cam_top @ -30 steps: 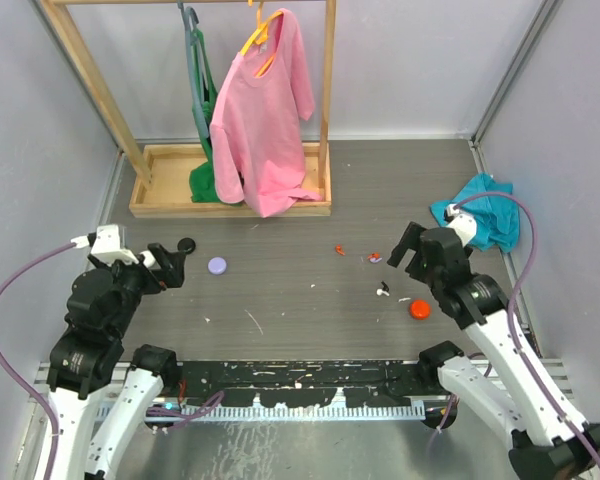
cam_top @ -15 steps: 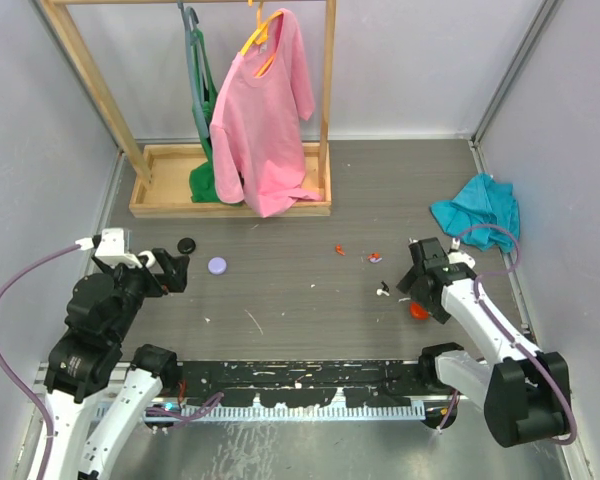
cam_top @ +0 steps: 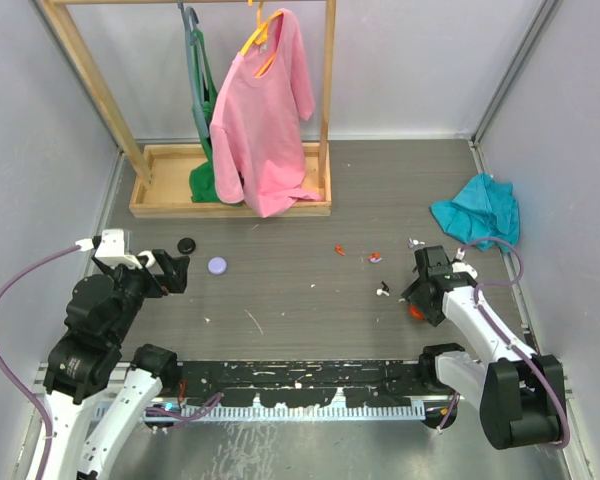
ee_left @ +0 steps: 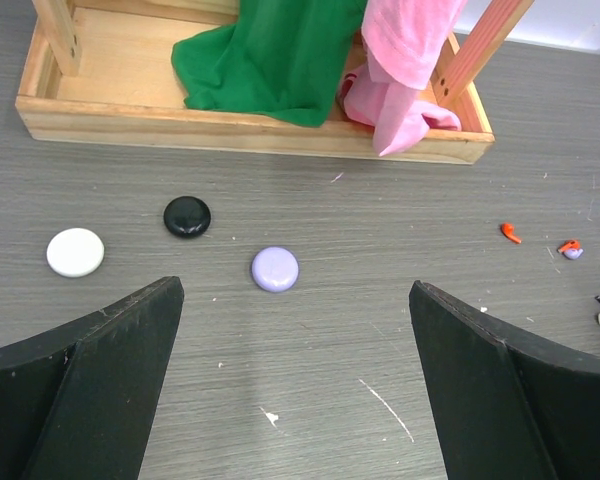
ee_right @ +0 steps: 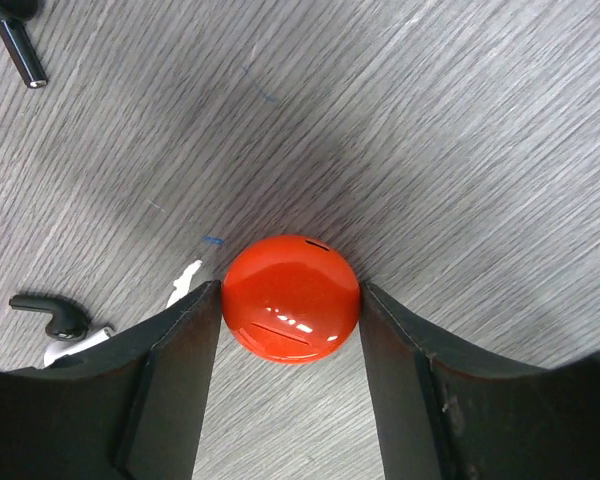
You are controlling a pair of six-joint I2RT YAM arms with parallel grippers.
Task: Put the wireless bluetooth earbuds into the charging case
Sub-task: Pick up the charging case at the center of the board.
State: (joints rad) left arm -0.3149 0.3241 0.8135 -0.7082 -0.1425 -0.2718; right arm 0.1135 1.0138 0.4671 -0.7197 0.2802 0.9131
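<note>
A round red charging case lies on the grey table, and my right gripper has closed on it, one finger touching each side. From above, the gripper covers most of the case. Loose earbuds lie nearby: a dark one, a black stem, a red one, a red-lilac one and a white-dark one. My left gripper hangs open above the table, empty, just short of a lilac case.
A black case and a white case lie left of the lilac one. A wooden clothes rack base with a pink shirt stands at the back. A teal cloth lies at far right.
My right arm has dropped to the table over the red case and its jaws have narrowed onto it. The left arm has barely moved and stays open.
</note>
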